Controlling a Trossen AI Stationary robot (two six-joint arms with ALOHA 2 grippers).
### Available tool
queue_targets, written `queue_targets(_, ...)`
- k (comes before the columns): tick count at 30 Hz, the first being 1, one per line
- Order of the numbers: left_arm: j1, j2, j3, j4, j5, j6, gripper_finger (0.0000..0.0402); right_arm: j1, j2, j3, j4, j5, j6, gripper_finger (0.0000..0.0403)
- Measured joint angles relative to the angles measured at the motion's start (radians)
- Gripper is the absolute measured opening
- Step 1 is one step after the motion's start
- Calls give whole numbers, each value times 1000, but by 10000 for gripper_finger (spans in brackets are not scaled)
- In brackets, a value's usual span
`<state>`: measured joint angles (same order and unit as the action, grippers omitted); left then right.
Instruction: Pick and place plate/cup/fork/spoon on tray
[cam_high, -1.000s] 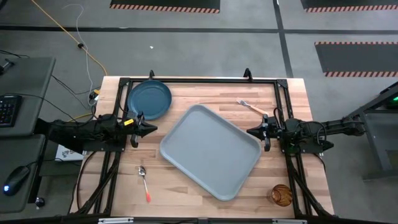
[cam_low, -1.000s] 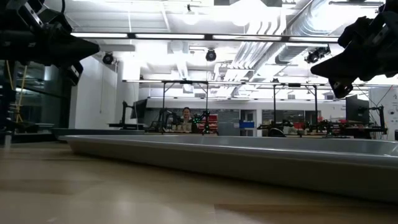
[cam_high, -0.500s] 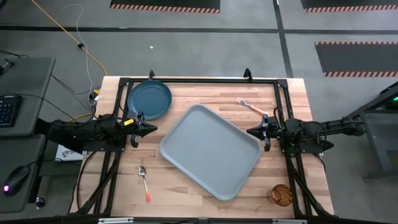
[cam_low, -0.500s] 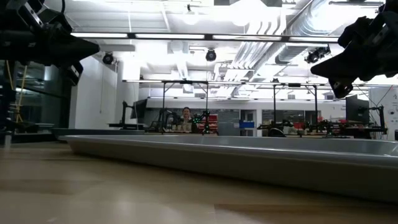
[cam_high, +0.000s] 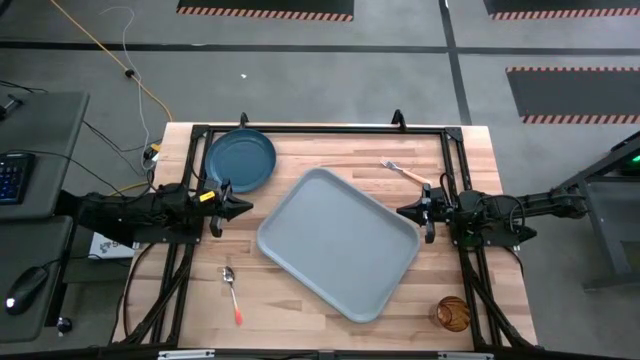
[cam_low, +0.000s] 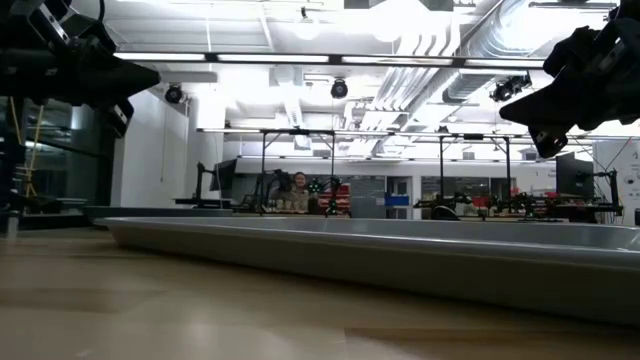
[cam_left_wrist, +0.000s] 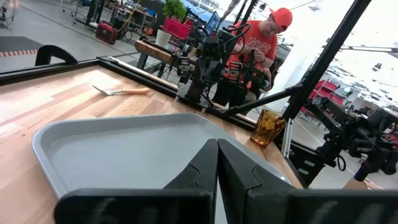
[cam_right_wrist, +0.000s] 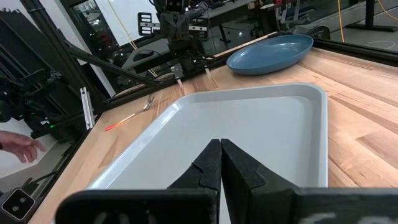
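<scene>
I have the tray (cam_high: 338, 243) lying bare at the middle of the table (cam_high: 330, 150), turned at an angle to the table edges. The plate (cam_high: 240, 160) sits at the far left corner, apart from the tray. The fork (cam_high: 403, 171) lies toward the far right, just off the tray's far corner. The spoon (cam_high: 232, 293) is near the front left edge, and the cup (cam_high: 452, 313) stands upright at the front right corner. None of the four is on the tray.

My left gripper (cam_high: 243, 207) sits at the left side of the table, between the plate and the spoon, stretched level and pointing in at the tray's left edge. Its fingers (cam_left_wrist: 214, 171) are pressed together with nothing between them. My right gripper (cam_high: 404, 211) mirrors it on the right side, pointing at the tray's right edge; its fingers (cam_right_wrist: 219, 165) are likewise closed and empty. In the low view both arms hang above the tabletop, clear of the tray's lip (cam_low: 380, 255).

Past the table's right side I see a person in a red shirt and red cap (cam_left_wrist: 264, 37), and a hand (cam_right_wrist: 18, 148) shows beyond the left side.

Against the frames from a second ago I find no change on the table: both arms, the tray and every item hold the same places.
</scene>
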<state>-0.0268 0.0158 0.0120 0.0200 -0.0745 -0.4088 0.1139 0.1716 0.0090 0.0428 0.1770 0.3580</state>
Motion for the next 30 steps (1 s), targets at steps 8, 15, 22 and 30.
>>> queue_targets(8,0,0,0,0,0,0,1,0,0,0,0,0,0,0)
queue_targets(15,0,0,0,0,0,0,1,0,0,0,0,0,0,0)
queue_targets(22,0,0,0,105,-73,1,1,0,0,0,0,0,0,0)
queue_targets(30,0,-1,1,387,-175,-244,1,0,0,0,0,0,0,0)
